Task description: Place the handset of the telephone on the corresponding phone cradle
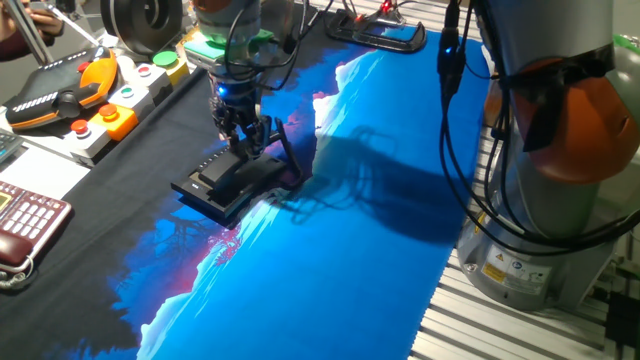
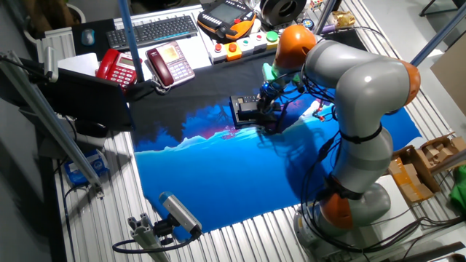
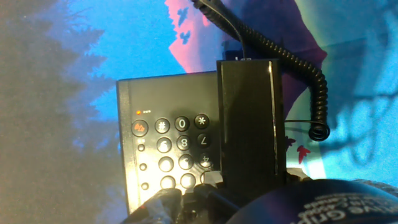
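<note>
In one fixed view the gripper [image 1: 243,128] hangs straight down over the black telephone [image 1: 232,185], which sits where the black cloth [image 1: 150,160] meets the blue printed mat [image 1: 330,260]. The fingers reach onto the phone's top, but this view does not separate the handset from the base. Left of the telephone lie a dark red phone [image 1: 28,225] with pale keys and a button box [image 1: 120,100] with an orange pendant. The arm's grey base [image 1: 545,170] stands to the right of the telephone, on slatted aluminium.

The other fixed view shows the whole arm [image 2: 357,124] bent over, its orange joint above the telephone [image 2: 251,110]. Behind the telephone, two red phones [image 2: 145,65] and a keyboard [image 2: 149,30] rest on the table. A camera on a stand [image 2: 178,212] stands in front of the mat.

Only the hand view gives detail. The handset [image 3: 250,121] lies lengthwise along the right side of the keypad [image 3: 177,149], over the phone cradle, which it hides. Whether it is fully seated cannot be told. Its coiled cord [image 3: 292,68] curls off to the right of the telephone. The fingers [image 3: 186,199] sit close around the handset's middle; the grip appears narrow and holding it.
</note>
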Controlling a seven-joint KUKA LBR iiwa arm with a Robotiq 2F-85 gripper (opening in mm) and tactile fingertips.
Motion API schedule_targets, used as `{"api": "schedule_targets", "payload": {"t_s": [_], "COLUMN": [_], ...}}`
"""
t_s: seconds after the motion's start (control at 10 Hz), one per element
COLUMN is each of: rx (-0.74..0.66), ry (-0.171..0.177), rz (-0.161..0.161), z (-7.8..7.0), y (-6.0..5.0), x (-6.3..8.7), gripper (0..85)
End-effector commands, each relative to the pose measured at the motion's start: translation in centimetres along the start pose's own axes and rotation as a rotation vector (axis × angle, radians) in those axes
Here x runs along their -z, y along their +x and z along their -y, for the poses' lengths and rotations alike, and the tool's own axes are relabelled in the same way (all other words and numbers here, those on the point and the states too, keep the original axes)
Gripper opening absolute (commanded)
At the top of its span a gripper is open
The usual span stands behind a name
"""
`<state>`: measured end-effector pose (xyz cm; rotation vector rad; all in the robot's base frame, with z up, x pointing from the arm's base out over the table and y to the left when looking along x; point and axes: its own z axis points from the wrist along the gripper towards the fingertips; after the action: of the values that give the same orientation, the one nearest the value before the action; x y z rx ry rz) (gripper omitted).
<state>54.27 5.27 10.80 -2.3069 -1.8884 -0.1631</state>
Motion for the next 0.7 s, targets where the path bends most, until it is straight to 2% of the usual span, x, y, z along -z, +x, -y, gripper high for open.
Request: {"api": "schedule_targets", "payload": {"t_s": [0.0,0.3,0.4,0.6], "rx": [0.000,-0.041,-0.051,-0.041], "ry": [-0.007,-0.029,-0.036,-0.025], "rz": [-0.006,-0.020,-0.045,-0.050], "z": [0.00,0.00,0.00,0.00], "y": [-0.01,-0.01,-0.01,-0.01], "x": [0.01,0.01,0.01,0.01], "gripper": [0.7,0.7,0.7,0.7]}}
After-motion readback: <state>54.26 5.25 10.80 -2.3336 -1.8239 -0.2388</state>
